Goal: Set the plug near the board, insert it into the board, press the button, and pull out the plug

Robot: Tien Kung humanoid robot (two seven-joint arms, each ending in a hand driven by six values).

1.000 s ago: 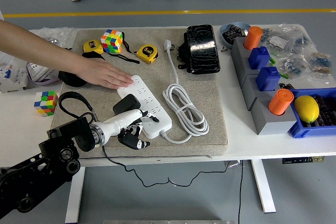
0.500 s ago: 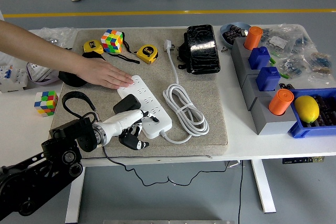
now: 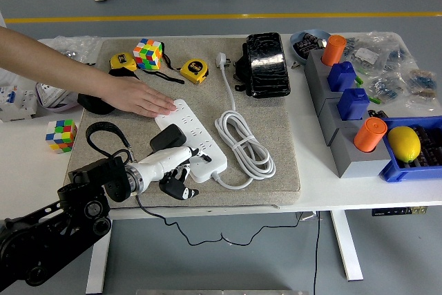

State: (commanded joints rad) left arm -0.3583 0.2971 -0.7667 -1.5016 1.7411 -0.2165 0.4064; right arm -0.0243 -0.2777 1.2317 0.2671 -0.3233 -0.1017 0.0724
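Note:
A white power strip (image 3: 193, 136) lies slanted on the grey mat (image 3: 276, 136), and its coiled white cable (image 3: 242, 144) ends in a loose plug (image 3: 222, 59) at the back. A black plug (image 3: 168, 138) sits on the strip's near half. My left hand (image 3: 181, 164), white with black pads, rests over the strip's near end, just below and touching that black plug. A person's hand (image 3: 141, 99) presses flat on the strip's far end. My right arm is out of the picture.
Two yellow tape measures (image 3: 194, 70), a colour cube (image 3: 147, 53) and a black case (image 3: 265, 63) lie at the mat's back. Another cube (image 3: 60, 135) is at the left. Grey blocks with orange and blue pieces (image 3: 345, 101) and a blue bin with a lemon (image 3: 403, 143) stand at the right.
My left forearm has shifted slightly right and forward, while the hand stays at the strip's near end. The person's hand has not moved.

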